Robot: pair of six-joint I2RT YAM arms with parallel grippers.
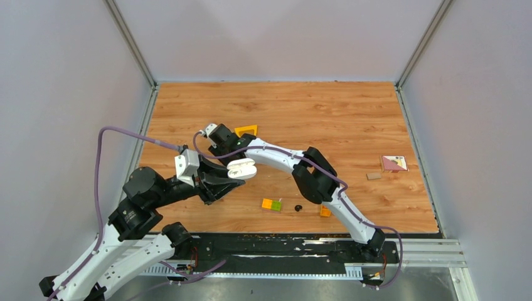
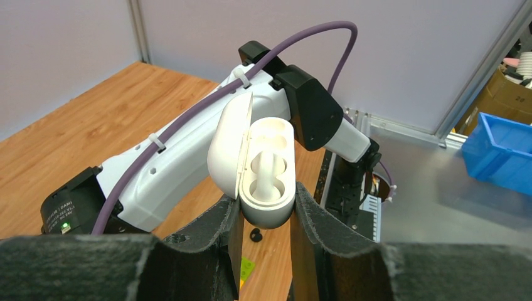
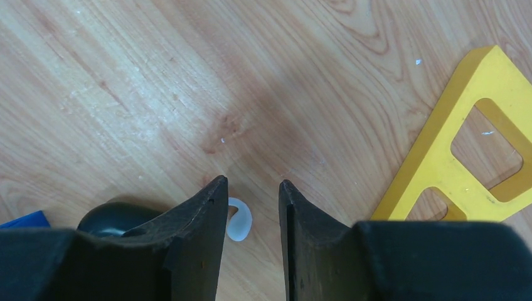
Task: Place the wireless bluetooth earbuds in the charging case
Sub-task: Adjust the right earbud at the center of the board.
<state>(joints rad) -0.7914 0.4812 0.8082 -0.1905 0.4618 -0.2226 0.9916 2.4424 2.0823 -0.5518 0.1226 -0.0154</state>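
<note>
The white charging case (image 2: 266, 169) is held upright in my left gripper (image 2: 266, 202), its lid (image 2: 227, 147) hinged open to the left and both inner wells showing. In the top view the case (image 1: 241, 168) sits above the table's left-centre, in the left gripper (image 1: 229, 177). My right gripper (image 3: 252, 188) is open, pointing down just over the table, with a small white earbud (image 3: 239, 219) lying between its fingers, close to the left finger (image 3: 201, 219). In the top view the right gripper (image 1: 215, 145) is just behind the case. A black earbud (image 1: 298, 207) lies on the table and also shows below the case (image 2: 256, 235).
A yellow triangle frame (image 3: 464, 163) lies right of the right gripper, also seen from above (image 1: 246, 130). An orange and green brick (image 1: 271, 204) and an orange brick (image 1: 325, 211) lie near the front edge. A pink card (image 1: 394, 163) and a small wooden block (image 1: 374, 176) lie at the right. A dark rounded object (image 3: 113, 216) shows beside the right gripper's left finger.
</note>
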